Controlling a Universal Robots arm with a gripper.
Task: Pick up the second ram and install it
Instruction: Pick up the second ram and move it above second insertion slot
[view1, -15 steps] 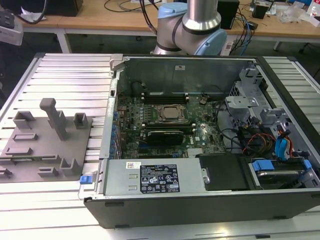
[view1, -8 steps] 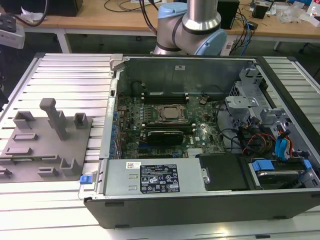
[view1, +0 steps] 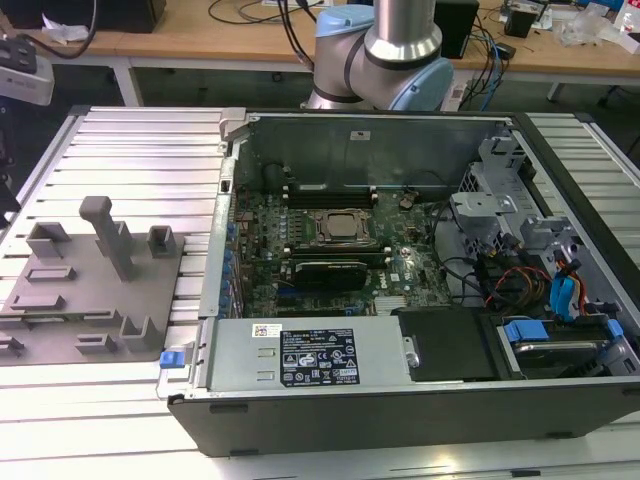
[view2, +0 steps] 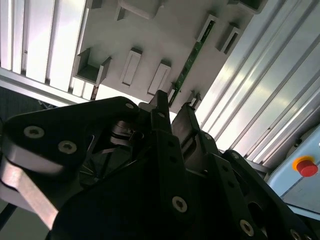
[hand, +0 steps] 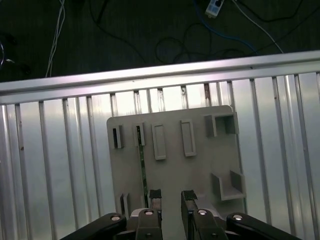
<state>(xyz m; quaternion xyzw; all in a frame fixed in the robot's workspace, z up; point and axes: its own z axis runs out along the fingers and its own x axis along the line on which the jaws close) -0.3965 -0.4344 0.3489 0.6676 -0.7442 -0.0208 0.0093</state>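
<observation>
On the exterior view's left, a grey fixture plate (view1: 60, 310) lies on the slatted tabletop (view1: 130, 150). On that view's right stands the open computer case (view1: 400, 400), its motherboard (view1: 330, 290) exposed. In both wrist views the tool (hand: 171, 196) (view2: 173, 107) hangs over the plate, fingers parted with a bare gap between them, gripping nothing. The second ram (hand: 143, 170) (view2: 190, 62), a thin green stick, stands on edge in the plate's slots, just outside one finger rather than between the two.

Hand (hand: 171, 196) points down — fingers (hand: 155, 196) a little apart.
</observation>
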